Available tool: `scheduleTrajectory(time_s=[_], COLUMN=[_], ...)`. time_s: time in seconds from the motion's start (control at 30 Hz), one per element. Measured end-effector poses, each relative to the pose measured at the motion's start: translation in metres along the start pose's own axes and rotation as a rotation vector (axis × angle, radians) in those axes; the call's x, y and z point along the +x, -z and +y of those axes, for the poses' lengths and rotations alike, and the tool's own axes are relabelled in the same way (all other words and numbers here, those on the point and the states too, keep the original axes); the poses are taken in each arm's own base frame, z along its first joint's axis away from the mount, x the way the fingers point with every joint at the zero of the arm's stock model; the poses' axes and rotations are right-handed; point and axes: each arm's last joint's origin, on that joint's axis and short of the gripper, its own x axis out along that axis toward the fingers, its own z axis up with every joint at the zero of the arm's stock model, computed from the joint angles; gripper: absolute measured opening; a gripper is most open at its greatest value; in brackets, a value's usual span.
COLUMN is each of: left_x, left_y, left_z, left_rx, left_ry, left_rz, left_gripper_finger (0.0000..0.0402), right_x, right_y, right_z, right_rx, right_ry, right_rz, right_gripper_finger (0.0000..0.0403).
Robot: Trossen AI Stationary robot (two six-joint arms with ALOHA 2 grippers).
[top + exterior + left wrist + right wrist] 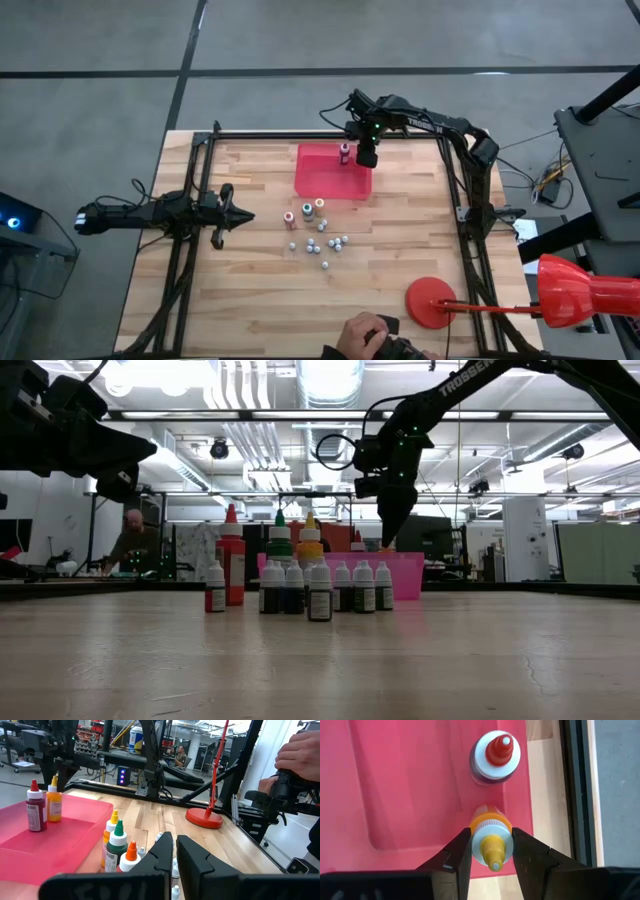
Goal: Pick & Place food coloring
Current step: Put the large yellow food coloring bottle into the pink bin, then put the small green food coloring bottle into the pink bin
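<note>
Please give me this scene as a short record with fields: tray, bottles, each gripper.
tray: red tray at the table's far side, two bottles inside
red-capped bottle: stands upright in the tray
yellow-capped bottle: over the tray, between the right gripper's fingers
right gripper: shut on the yellow-capped bottle
left gripper: shut, empty, waits at the table's left
other bottles: clustered on the table near the tray

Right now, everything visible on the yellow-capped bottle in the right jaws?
The small orange food coloring bottle with a yellow nozzle tip and ribbed white cap looks like plastic. It stands upright inside the flat red plastic tray, near the tray's edge. The right gripper has its two dark jaws closed on the cap from either side. Beside it, apart, stands a red-tipped dark bottle. In the left wrist view it is the orange bottle beside the red one.
</note>
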Motion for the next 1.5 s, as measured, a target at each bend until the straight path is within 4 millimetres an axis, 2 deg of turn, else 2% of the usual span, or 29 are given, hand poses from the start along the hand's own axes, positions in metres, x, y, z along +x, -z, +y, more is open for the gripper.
scheduleTrajectory(time_s=[0.27,0.67,0.93,1.1,1.33,1.5], left_x=[0.000,0.000,0.000,0.000,0.000,0.000], left_y=[0.000,0.000,0.000,0.000,0.000,0.000], left_z=[0.000,0.000,0.000,0.000,0.000,0.000], left_rx=[0.000,0.000,0.000,0.000,0.000,0.000], left_ry=[0.000,0.000,0.000,0.000,0.000,0.000], left_rz=[0.000,0.000,0.000,0.000,0.000,0.000], left_gripper_finger=[0.0000,0.0000,0.0000,0.0000,0.0000,0.0000], right_x=[0.003,0.001,-0.023,-0.049,-0.077,-0.084], right_y=[0.000,0.001,0.002,0.003,0.001,-0.002], right_z=[0.000,0.001,0.005,0.012,0.036,0.060], right_rx=[0.001,0.020,0.017,0.011,-0.020,-0.076], right_ry=[0.002,0.005,0.021,0.041,0.045,0.024], right_rz=[-0.010,-0.010,-0.031,-0.070,-0.124,-0.125], right_gripper_finger=[0.0115,0.0178,0.0183,0.0184,0.0185,0.0185])
